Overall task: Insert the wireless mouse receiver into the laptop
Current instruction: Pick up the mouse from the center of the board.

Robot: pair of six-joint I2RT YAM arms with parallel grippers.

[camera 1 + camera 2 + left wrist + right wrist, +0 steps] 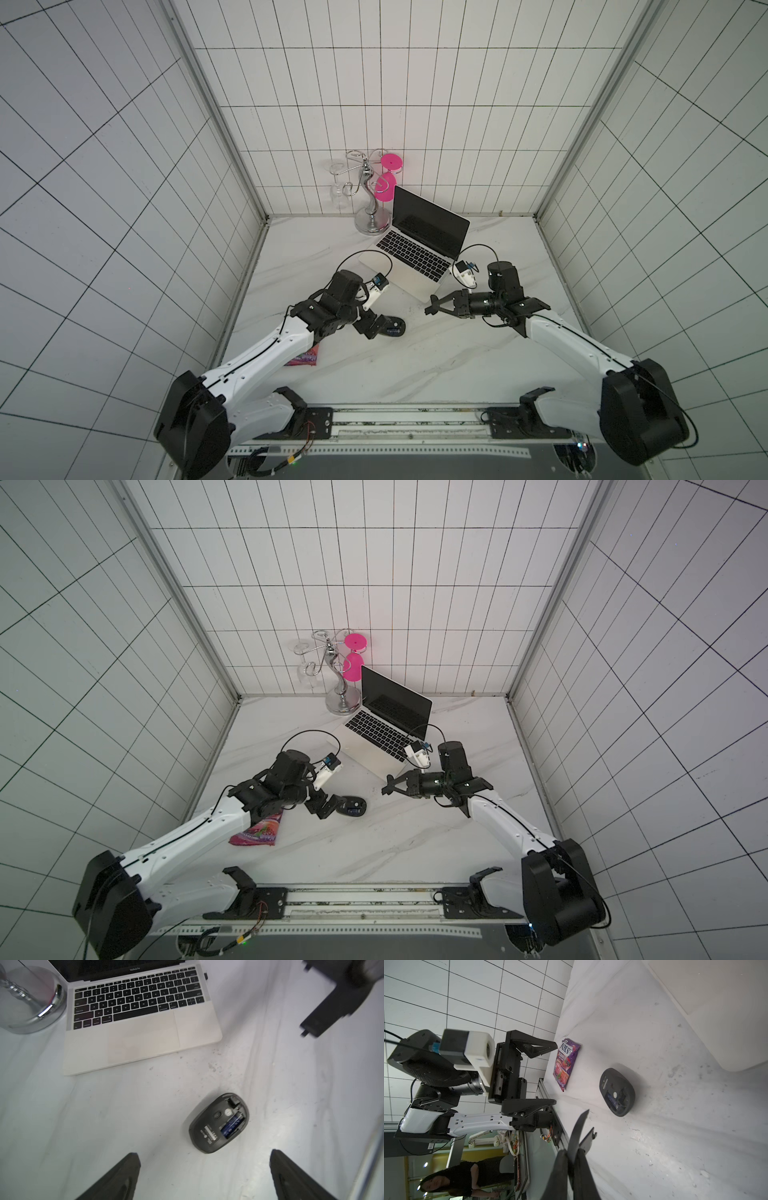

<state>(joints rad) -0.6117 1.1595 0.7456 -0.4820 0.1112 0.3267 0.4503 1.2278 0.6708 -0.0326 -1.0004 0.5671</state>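
Here, left hand (204, 1152) splayed above mouse (219, 1123), right hand (432, 308) pinching black cover (579, 1132)

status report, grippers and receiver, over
Left gripper open above upturned mouse. Right gripper shut on black cover piece. Receiver apparently plugged into laptop's right side. Bare table between mouse and laptop.

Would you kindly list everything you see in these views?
laptop: one, silver-white, black keys, open, at the back.
glass rack: one, chrome, beside the laptop by the back wall.
pink glass: one, hanging on the rack.
clear glass: one, hanging on the rack.
mouse: one, black, upside down, battery bay open, in front of the laptop.
candy bag: one, purple-pink, lying flat, on the robot's left side.
cover piece: one, black, thin, held aloft.
left gripper: black, open.
right gripper: black, shut on the cover piece.
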